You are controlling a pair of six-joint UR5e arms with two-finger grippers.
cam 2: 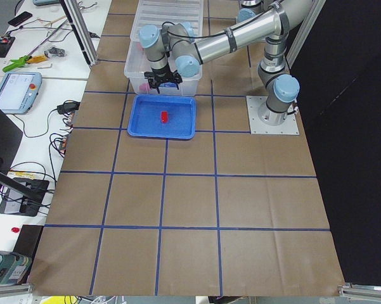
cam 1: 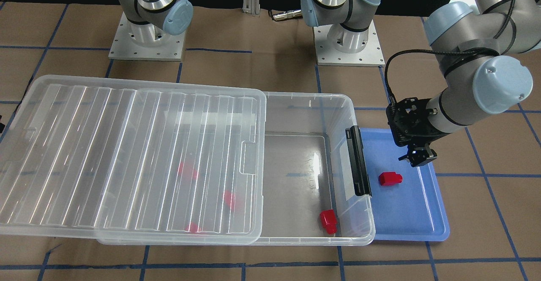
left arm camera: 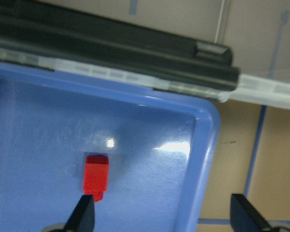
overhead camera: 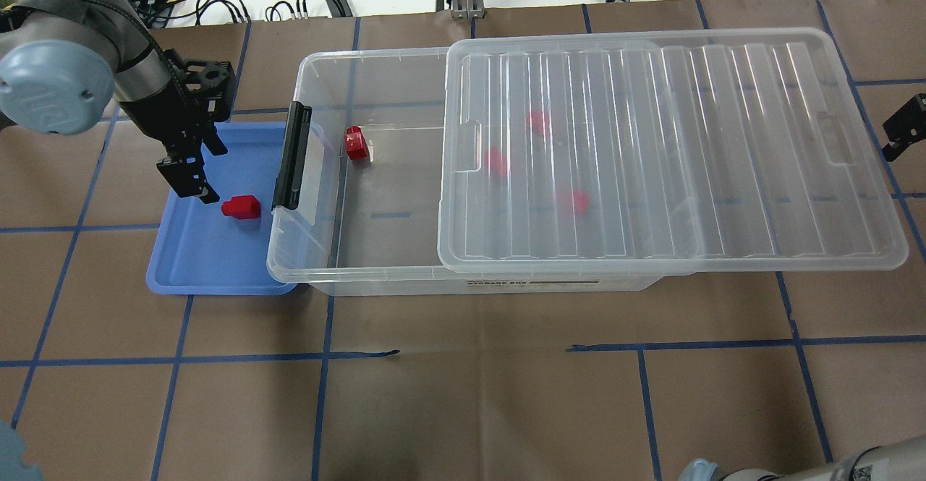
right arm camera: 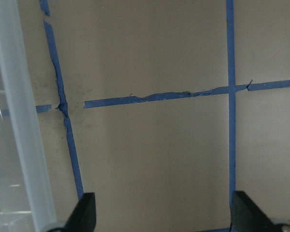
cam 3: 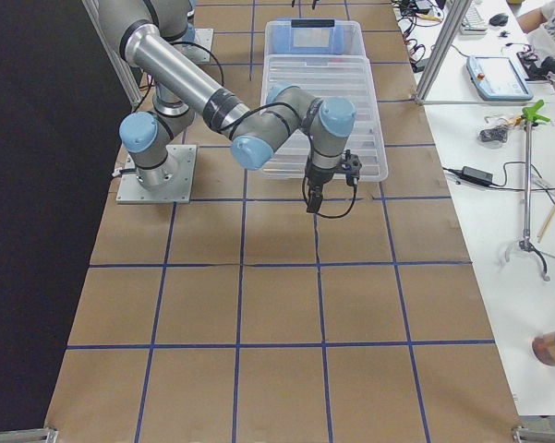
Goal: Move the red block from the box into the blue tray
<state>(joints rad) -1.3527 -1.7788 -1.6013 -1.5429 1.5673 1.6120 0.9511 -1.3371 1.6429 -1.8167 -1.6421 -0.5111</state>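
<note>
A red block lies on its side in the blue tray, which stands against the clip end of the clear box. My left gripper hangs open and empty well above the tray, beside that block on the side away from the box. In the left wrist view the block lies near one fingertip, not between the two. Another red block sits in the uncovered part of the box. Three more show blurred under the lid. My right gripper is open and empty beyond the lid's far end.
The ribbed lid is slid aside and covers most of the box, overhanging its far end. The black clip stands between box and tray. Brown paper with blue tape lines covers the table. Both arm bases stand behind the box.
</note>
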